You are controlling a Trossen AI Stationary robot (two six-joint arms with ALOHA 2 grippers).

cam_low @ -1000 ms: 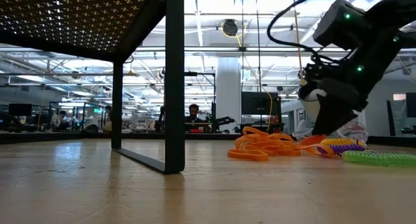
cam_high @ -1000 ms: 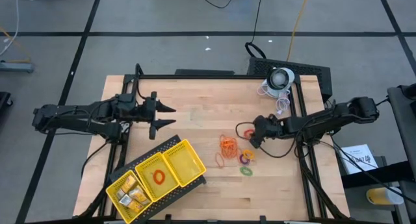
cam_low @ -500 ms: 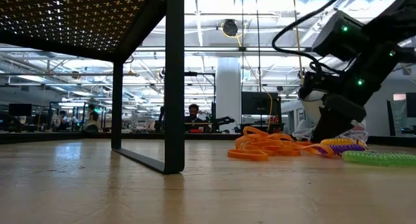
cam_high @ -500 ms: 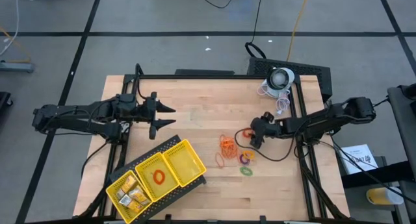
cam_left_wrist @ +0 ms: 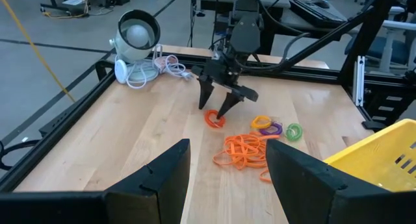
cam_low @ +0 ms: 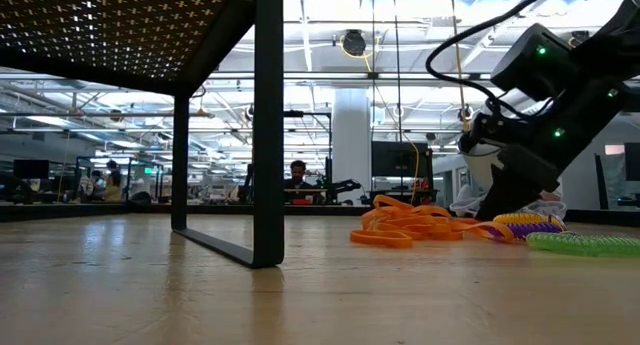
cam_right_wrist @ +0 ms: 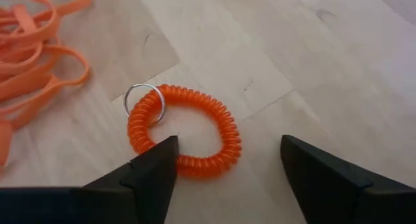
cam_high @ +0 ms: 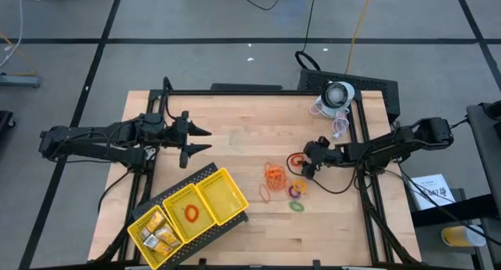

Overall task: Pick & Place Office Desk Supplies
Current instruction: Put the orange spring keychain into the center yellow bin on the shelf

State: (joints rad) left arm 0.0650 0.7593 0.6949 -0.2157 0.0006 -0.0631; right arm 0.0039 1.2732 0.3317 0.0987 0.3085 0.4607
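Your right gripper [cam_left_wrist: 219, 109] is spread over the red ring [cam_right_wrist: 185, 130]. Lower until one finger enters the loop, then pinch its far side, clear of the orange bands [cam_left_wrist: 246, 151].

Orange coil ring [cam_right_wrist: 188, 130], orange rubber bands [cam_left_wrist: 246, 151], yellow tray [cam_high: 205, 216], pale wood table [cam_high: 235, 129].

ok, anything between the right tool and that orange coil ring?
Nothing visible. The right tool stands open directly over the orange coil ring, one finger at its edge, bare wood around it. The orange rubber bands lie beside it, clear of the fingers.
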